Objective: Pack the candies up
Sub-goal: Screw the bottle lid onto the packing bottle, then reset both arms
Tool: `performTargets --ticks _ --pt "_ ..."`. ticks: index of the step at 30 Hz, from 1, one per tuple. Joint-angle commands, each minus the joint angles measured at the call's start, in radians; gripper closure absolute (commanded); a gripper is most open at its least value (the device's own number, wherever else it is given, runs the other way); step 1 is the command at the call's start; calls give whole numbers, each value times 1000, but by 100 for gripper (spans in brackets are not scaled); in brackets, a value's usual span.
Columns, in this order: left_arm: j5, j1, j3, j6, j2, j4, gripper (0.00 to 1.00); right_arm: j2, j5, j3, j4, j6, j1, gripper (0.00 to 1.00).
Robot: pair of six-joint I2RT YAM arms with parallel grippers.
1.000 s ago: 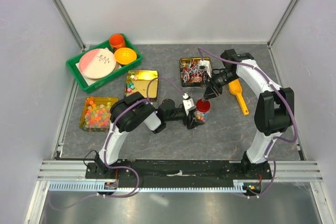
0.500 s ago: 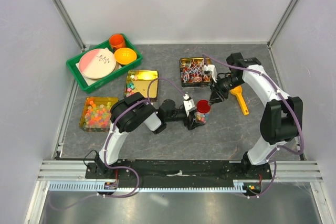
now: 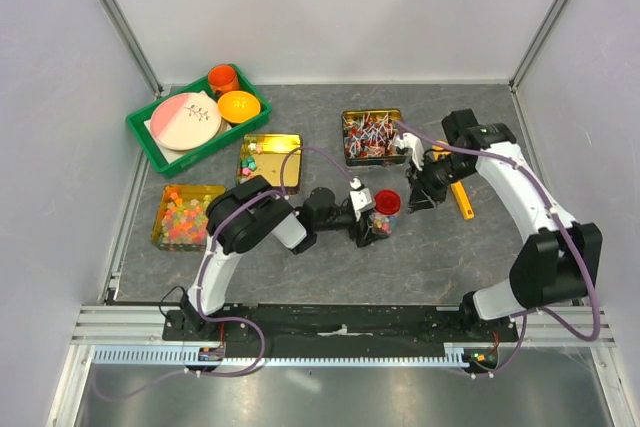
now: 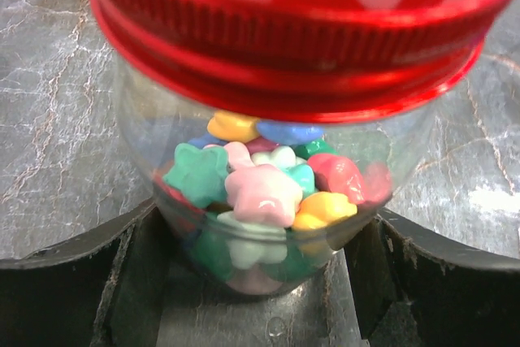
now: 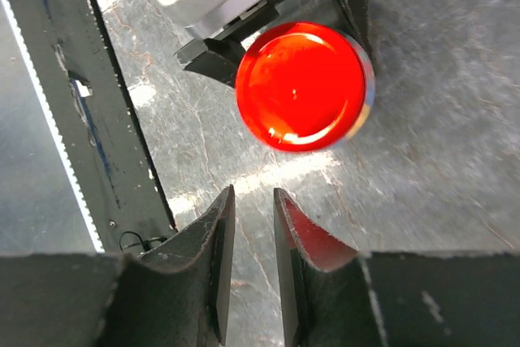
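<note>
Seen from above, the light is bright and even: the pale walls (image 3: pixel 300 7) wash out nearly white, and only soft, short shadows lie on the grey marbled tabletop (image 3: pixel 400 267). At the left wrist, the shiny red screw lid (image 4: pixel 284 30) is so close that it blurs. The pastel star-shaped candies (image 4: pixel 260 193) inside the clear round jar (image 4: pixel 138 127) are sharp and carry small gleams. At the right wrist, the lid shows white glare and a bright patch lies on the tabletop below it. The right tool (image 5: pixel 252 197) is dark, with one finger's inner face tinged red.

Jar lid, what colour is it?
The lid is glossy red, clearest in the right wrist view.
</note>
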Motion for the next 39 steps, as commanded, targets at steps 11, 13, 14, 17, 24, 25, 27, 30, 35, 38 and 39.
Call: performTargets --ticks 11,13,14,17,24,25,27,30,35,38,39 --pt "10 82 -140 114 -251 -369 1 -254 117 42 -12 90 2 37" --pt "53 127 -163 97 -291 -364 1 -284 131 43 -10 100 0 24" --pt "70 143 -189 67 -311 -355 1 -293 132 46 -12 105 0 17" --pt "145 207 -235 9 -384 -344 1 -320 164 60 0 148 0 2" --pt "221 292 -259 76 -639 -554 1 -424 325 15 205 266 0 2" --pt "213 298 -248 91 -671 -596 1 -454 353 -15 259 300 1 2" --pt "179 303 -208 139 -776 -782 1 -547 435 -120 440 335 0 2" --pt "124 315 -83 217 -887 -1059 1 -642 518 -237 652 404 0 2" --pt "21 381 143 237 -993 -1332 1 -655 609 -262 778 461 0 2" --pt "-121 407 249 217 -1059 -1407 1 -661 663 -227 805 469 1 2" --pt "-200 410 266 217 -1076 -1409 1 -676 681 -211 816 470 3 2"
